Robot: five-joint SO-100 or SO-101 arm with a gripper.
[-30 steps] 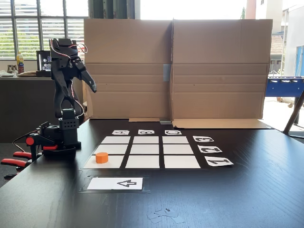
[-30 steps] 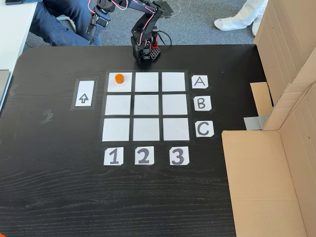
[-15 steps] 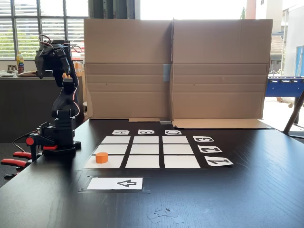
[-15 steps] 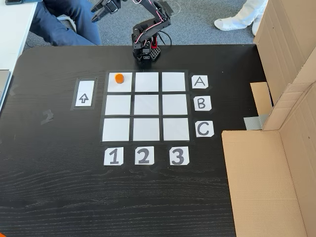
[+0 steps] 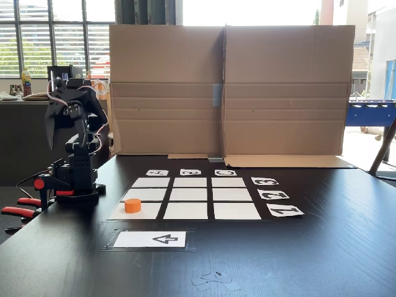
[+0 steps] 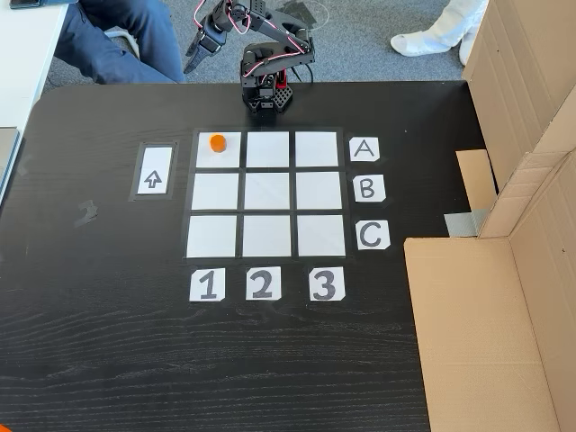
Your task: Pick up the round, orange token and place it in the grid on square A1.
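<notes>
We find the token [image 6: 217, 142] lying flat on square A1 [image 6: 219, 157], the grid's [image 6: 266, 193] corner cell in row A and column 1, near that cell's edge toward the arm's base [image 6: 265, 94]. It sits apart from the gripper [image 6: 193, 59], which hangs folded beyond the table's edge; in this top-down fixed view the token lies below the fingertips and a little to their right, well apart from them. In the low fixed view the gripper [image 5: 50, 131] points downward at the left, above and left of the token [image 5: 132, 205]. Its jaws are partly open; nothing is held between them. We judge the placement done, so no reach toward the token seems needed. The arrow card [image 6: 154, 170] lies beside the grid, untouched.
</notes>
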